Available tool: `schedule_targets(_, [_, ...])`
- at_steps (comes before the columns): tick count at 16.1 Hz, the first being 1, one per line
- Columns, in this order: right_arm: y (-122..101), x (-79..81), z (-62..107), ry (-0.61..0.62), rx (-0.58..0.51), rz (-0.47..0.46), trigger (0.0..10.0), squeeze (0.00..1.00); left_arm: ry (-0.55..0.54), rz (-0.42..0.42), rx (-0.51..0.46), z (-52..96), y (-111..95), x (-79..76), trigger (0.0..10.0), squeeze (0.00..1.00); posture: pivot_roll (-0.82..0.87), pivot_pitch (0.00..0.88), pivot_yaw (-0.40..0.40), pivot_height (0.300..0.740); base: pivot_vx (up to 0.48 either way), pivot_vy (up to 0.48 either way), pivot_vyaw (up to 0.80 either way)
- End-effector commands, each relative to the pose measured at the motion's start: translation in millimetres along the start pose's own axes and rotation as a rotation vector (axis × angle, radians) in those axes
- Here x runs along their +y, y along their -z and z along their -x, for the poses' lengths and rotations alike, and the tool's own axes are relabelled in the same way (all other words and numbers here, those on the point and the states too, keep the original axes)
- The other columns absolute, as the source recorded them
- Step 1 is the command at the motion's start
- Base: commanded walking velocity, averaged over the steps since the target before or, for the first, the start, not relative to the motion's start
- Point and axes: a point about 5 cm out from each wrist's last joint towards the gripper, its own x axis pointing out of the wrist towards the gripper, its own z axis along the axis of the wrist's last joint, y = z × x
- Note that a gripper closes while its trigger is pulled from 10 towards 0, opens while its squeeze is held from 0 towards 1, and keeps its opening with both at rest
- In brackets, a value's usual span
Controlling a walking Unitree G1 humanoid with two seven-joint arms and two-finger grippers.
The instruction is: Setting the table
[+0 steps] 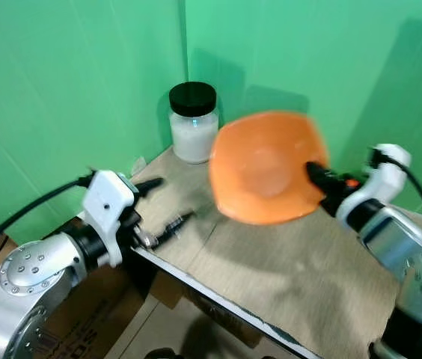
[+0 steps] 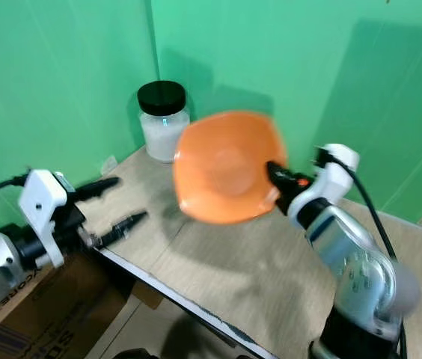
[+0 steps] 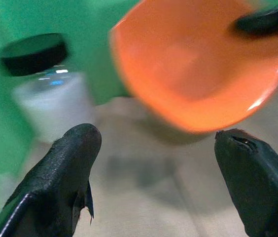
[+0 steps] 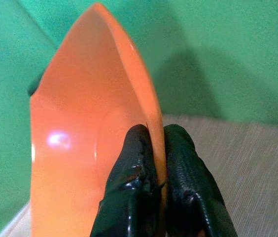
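The right gripper [image 4: 154, 170] pinched the rim of a glossy, blurred orange bowl [image 1: 267, 168] held tilted above the table [image 1: 301, 277], while the left gripper [image 3: 163, 168] stood wide open, empty.

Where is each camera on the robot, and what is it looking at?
Left eye: on the head, looking down at the table, both arms showing.
Right eye: beside it, same scene.
Left wrist: along its open fingers toward the orange bowl and jar.
Right wrist: along its fingers pinching the bowl's rim.
All share the bowl.
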Motion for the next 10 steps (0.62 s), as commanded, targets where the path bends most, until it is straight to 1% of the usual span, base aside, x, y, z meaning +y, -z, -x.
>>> schedule_targets(1, [-17.5,11.3,8.0,-0.013,-0.131,0.156,10.0,0.00,-0.113,-0.029,0.017,-2.9,0.5,4.7,10.0,0.00,0.04,0.000,0.011,0.740,0.000,0.000,0.00])
schedule_targets(3, [-16.4,15.3,10.4,-0.020,-0.146,0.184,10.0,0.00,-0.150,-0.032,-0.002,-6.1,-2.2,3.9,10.0,0.00,0.04,0.000,0.017,0.740,0.000,0.000,0.00])
schedule_targets(4, [-14.4,22.9,14.9,-0.032,-0.186,0.162,10.0,0.00,-0.237,-0.025,-0.048,-13.3,-6.7,4.2,10.0,0.00,0.03,0.000,0.029,0.740,0.000,0.000,-0.80])
schedule_targets(6, [-14.3,27.1,15.8,-0.036,-0.212,0.146,10.0,0.00,-0.308,-0.015,-0.068,-17.8,-5.9,5.8,10.0,0.00,0.03,0.000,0.034,0.740,0.000,0.000,-0.80])
schedule_targets(8, [-5.5,33.4,13.5,-0.057,-0.208,0.160,10.0,0.00,-0.412,0.016,-0.095,-21.0,-5.6,9.3,10.0,0.00,0.04,0.000,0.028,0.740,0.000,0.000,-0.70])
schedule_targets(9, [-2.3,35.8,12.9,-0.067,-0.201,0.173,10.0,0.00,-0.426,0.029,-0.097,-21.5,-5.3,9.5,10.0,0.00,0.04,0.000,0.026,0.740,0.000,0.000,0.00])
schedule_targets(10, [0.2,39.2,12.2,-0.079,-0.199,0.210,10.0,0.00,-0.427,0.031,-0.096,-22.9,-4.8,8.0,10.0,0.00,0.03,0.000,0.025,0.740,0.000,0.000,0.00])
